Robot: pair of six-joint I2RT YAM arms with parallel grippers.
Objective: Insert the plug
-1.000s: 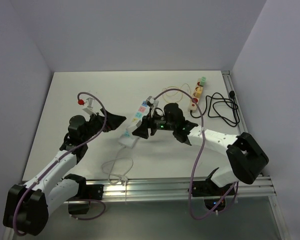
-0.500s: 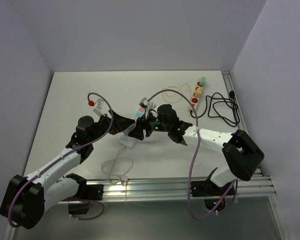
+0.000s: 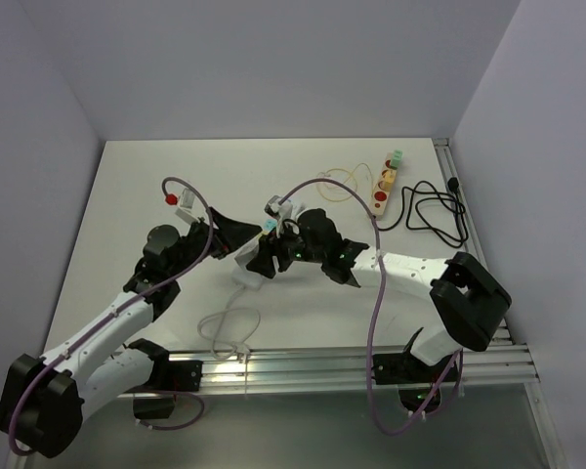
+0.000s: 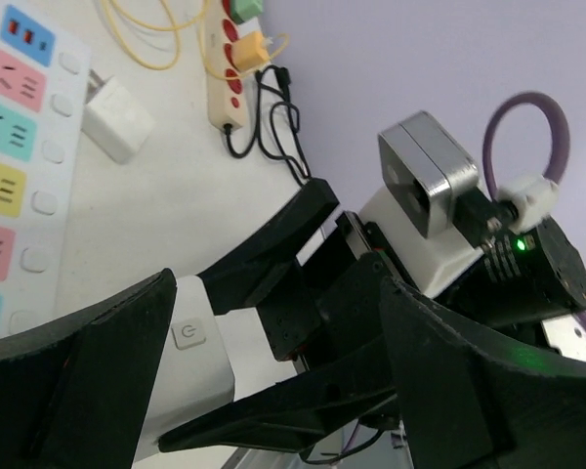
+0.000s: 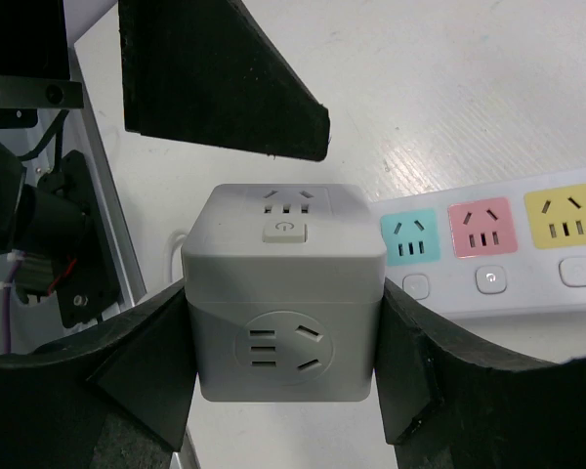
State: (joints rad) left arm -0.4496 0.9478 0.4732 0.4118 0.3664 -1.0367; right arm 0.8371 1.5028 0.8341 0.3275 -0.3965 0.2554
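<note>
**Cube socket clamped at table centre, left pincer wide**

Top view: a white table [image 3: 156, 186] sits between pale lavender walls. Two arms meet at its middle. The right gripper [image 3: 264, 262] is clamped on one white cube socket [image 3: 248, 273]; the left gripper [image 3: 236, 237], at its 10 o'clock, stands apart. At the table's 1 o'clock lie one cream strip [image 3: 381, 186], one black cable [image 3: 432, 210] and one yellow cable [image 3: 337, 181]. One white cable [image 3: 227, 327] loops at 6 o'clock.

Left wrist: the spread left gripper [image 4: 275, 293] frames the cube socket [image 4: 195, 342]. At 10 o'clock lies one coloured power strip [image 4: 20, 147], with one white plug block [image 4: 117, 122] just beside it.

Right wrist: the right gripper [image 5: 288, 322] squeezes the cube socket [image 5: 288, 293] on both flanks. At 3 o'clock the power strip [image 5: 488, 249] shows three sockets: teal, pink and yellow.
</note>
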